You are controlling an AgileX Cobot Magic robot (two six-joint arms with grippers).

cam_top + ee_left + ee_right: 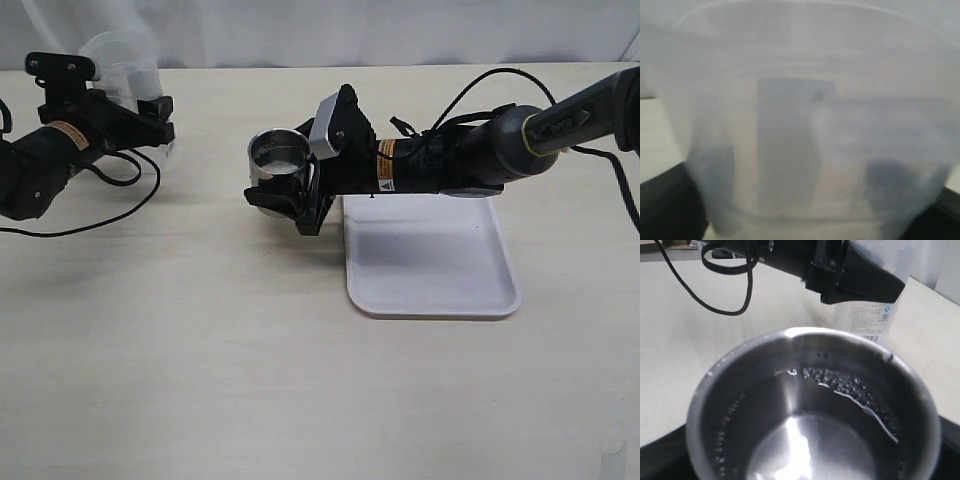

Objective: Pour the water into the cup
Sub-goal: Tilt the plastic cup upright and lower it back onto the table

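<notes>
Cup [740, 390] clamped in right pincer [285, 172], water [810, 445] inside; left pincer [112, 90] straddles beaker [800, 125], grip unclear.

The right arm [470, 155] stretches in nearly level from the right, and the right gripper [290, 172] clamps the cup [278, 158] sideways. The left arm [40, 160] lies low at the left edge. The left gripper [115, 88] has fingers flanking the beaker [125, 62]; its grip is unclear.
</notes>
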